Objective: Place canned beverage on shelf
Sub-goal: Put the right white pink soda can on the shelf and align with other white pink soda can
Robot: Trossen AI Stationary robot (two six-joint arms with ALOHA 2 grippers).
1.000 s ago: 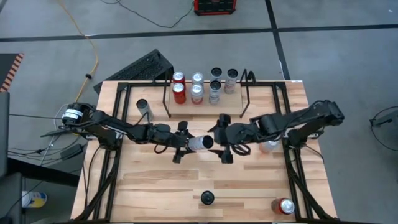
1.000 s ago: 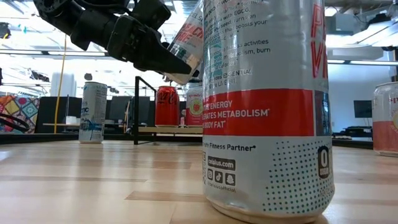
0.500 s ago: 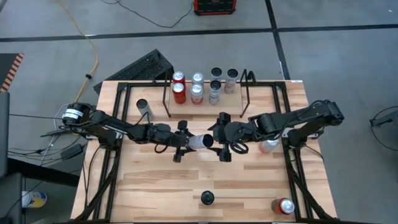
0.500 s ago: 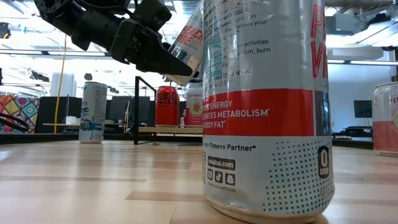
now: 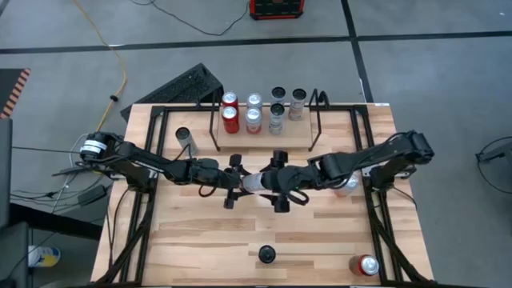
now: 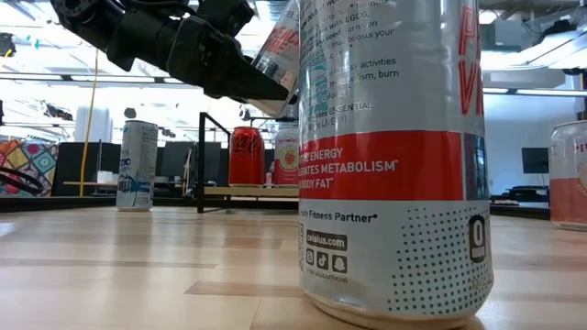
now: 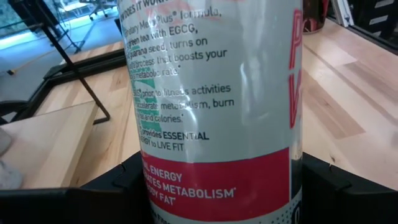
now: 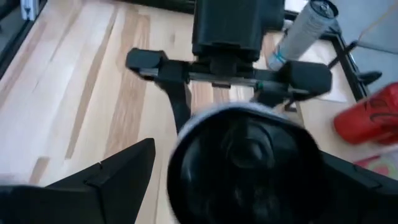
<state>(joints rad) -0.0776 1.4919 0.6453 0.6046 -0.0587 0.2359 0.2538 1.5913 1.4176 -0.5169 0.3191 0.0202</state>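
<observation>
The left gripper (image 5: pixel 238 182) holds a silver can (image 5: pixel 254 183) on its side, above the middle of the table (image 5: pixel 320 248); its fingers are closed on the can's sides. The right gripper (image 5: pixel 278 182) is at the can's other end, with its fingers wide apart on both sides of it; the can's end fills the right wrist view. The shelf (image 5: pixel 266 128) stands at the table's far edge, with several cans (image 5: pixel 230 119) on it.
</observation>
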